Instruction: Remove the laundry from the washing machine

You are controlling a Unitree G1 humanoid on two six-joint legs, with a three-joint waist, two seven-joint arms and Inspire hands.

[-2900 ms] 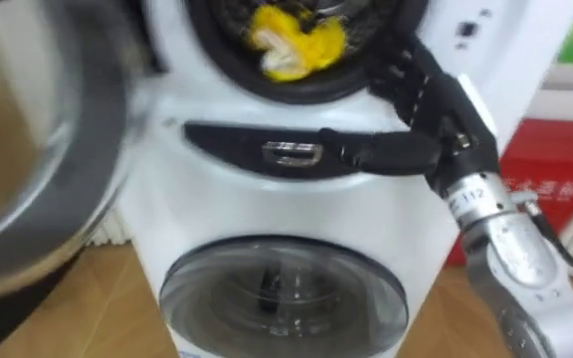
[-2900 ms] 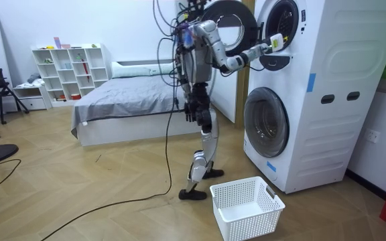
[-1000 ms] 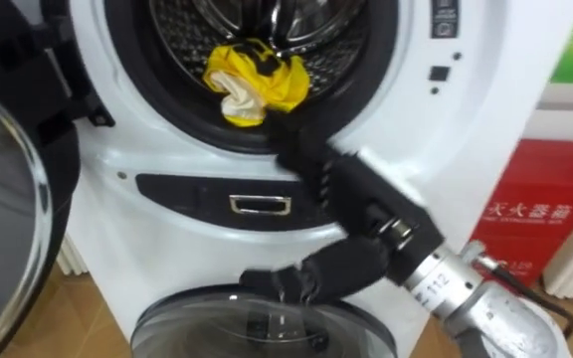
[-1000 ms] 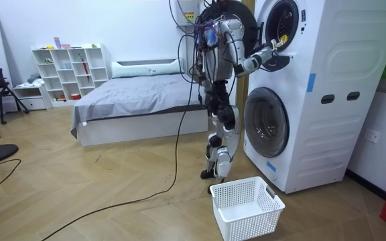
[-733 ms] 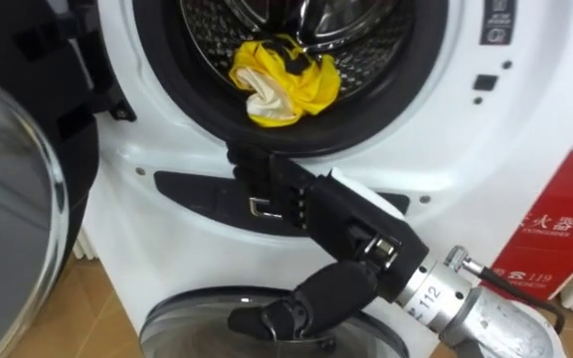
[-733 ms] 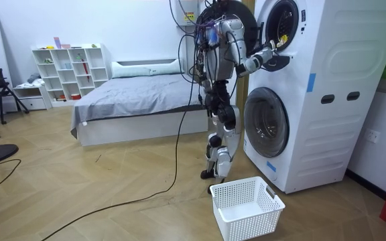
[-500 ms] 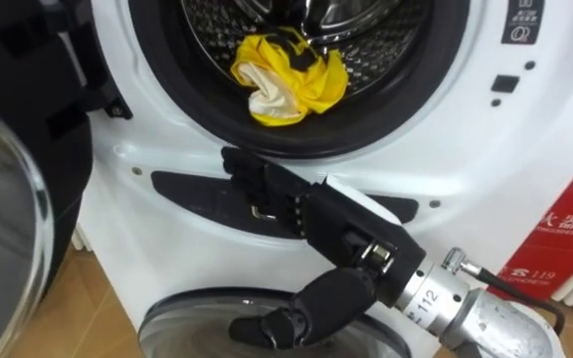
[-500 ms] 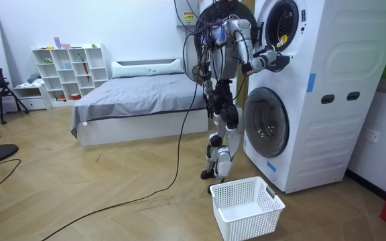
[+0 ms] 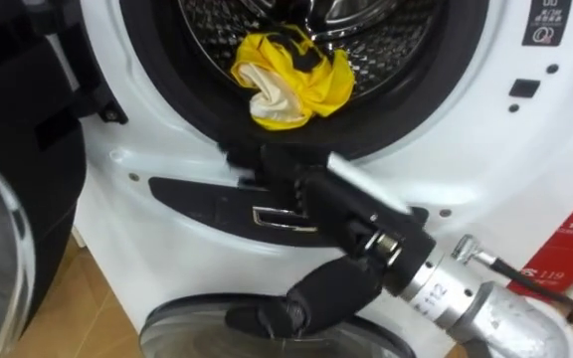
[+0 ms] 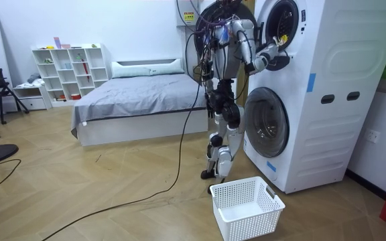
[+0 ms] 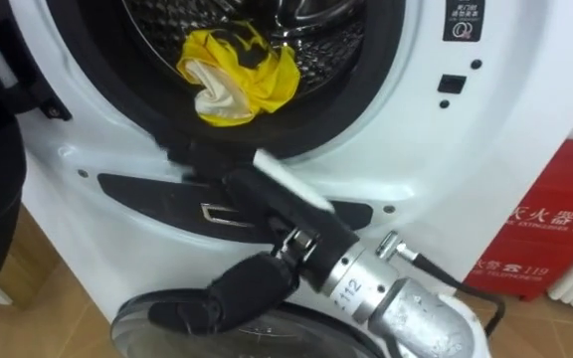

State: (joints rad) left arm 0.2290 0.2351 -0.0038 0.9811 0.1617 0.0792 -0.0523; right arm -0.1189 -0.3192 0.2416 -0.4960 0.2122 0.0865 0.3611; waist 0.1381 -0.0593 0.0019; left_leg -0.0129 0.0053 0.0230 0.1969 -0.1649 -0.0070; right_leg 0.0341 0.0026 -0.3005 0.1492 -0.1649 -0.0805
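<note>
Right of the bed (image 10: 133, 94), the washing machine's (image 9: 485, 169) upper drum (image 9: 391, 50) is seen open — yellow clothes (image 9: 291, 80) are bunched inside. At its near rim the right hand (image 9: 338, 211) is stretched, fingers straight, nothing held.

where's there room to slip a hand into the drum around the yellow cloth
Bare drum wall shows left of the yellow cloth, up to the black door seal, and right of it. Crowded at the seal's bottom edge: the right hand lies there, below the cloth.
</note>
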